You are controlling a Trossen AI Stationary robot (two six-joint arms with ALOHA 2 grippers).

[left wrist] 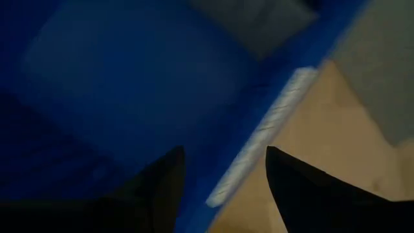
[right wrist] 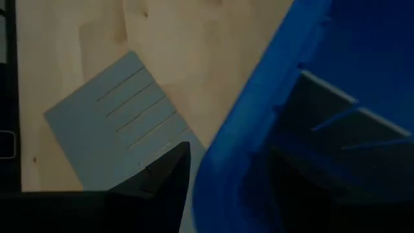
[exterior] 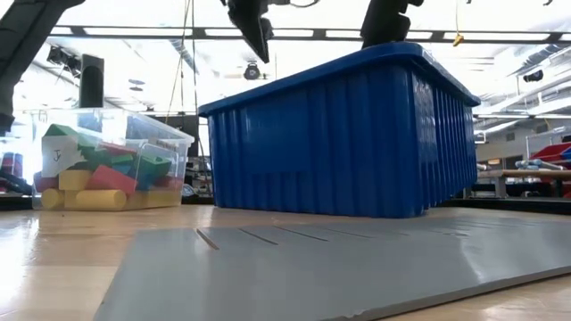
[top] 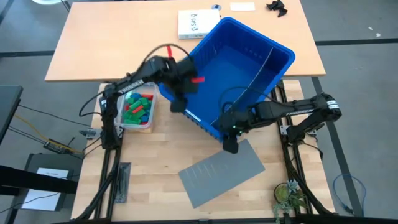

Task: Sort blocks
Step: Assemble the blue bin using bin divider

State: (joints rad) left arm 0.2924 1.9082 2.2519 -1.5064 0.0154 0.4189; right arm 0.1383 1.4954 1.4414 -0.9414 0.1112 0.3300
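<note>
Beside the left gripper [top: 178, 106], blocks [top: 137, 109] in tub [top: 148, 125].

Both arms are black, built of jointed tubular links with black cables looping along them. The left arm [top: 134, 84] carries white lettering on its long link and red parts near the wrist. The right arm [top: 292, 107] bears a small white mark near its elbow. Each end effector has two dark, tapering, pointed fingers [left wrist: 162, 184].
</note>
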